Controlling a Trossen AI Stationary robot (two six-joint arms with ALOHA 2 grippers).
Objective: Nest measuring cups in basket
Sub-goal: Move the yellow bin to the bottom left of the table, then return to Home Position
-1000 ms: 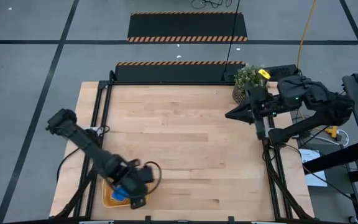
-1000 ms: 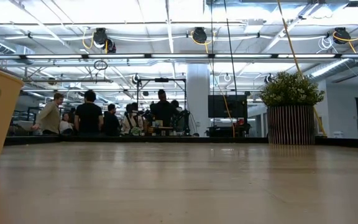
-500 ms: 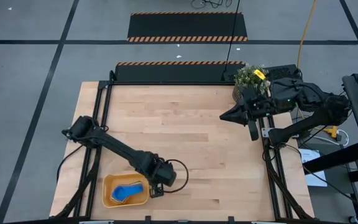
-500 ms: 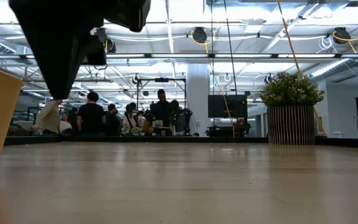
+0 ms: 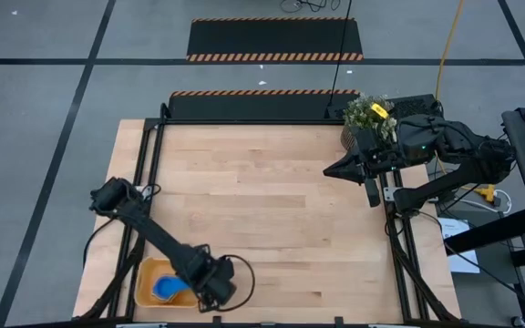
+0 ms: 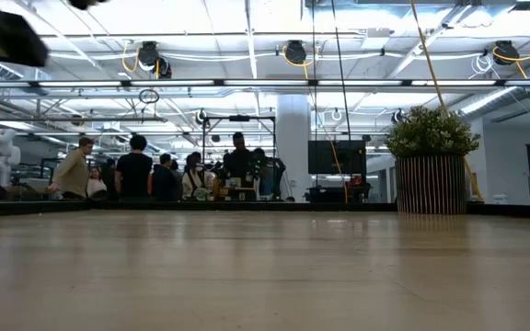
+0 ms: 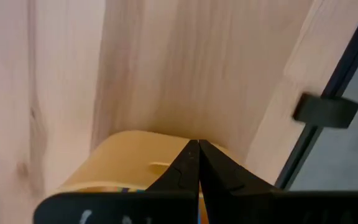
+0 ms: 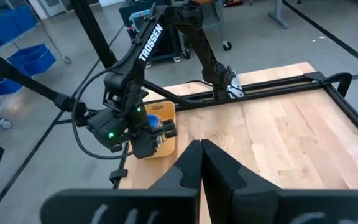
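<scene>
Yellow-orange plastic basket (image 5: 149, 276) with blue measuring cups (image 5: 167, 288) looks light and slippery, best gripped at its rim, while the left gripper (image 5: 210, 290) hovers shut, empty.

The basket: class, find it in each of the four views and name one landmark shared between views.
High view: basket at the table's near-left corner, partly under the left arm.
Low view: not in it.
Left wrist view: basket just beyond the shut left end effector.
Right wrist view: basket at the far corner, behind the left arm.
Shared landmark: the left arm.
</scene>
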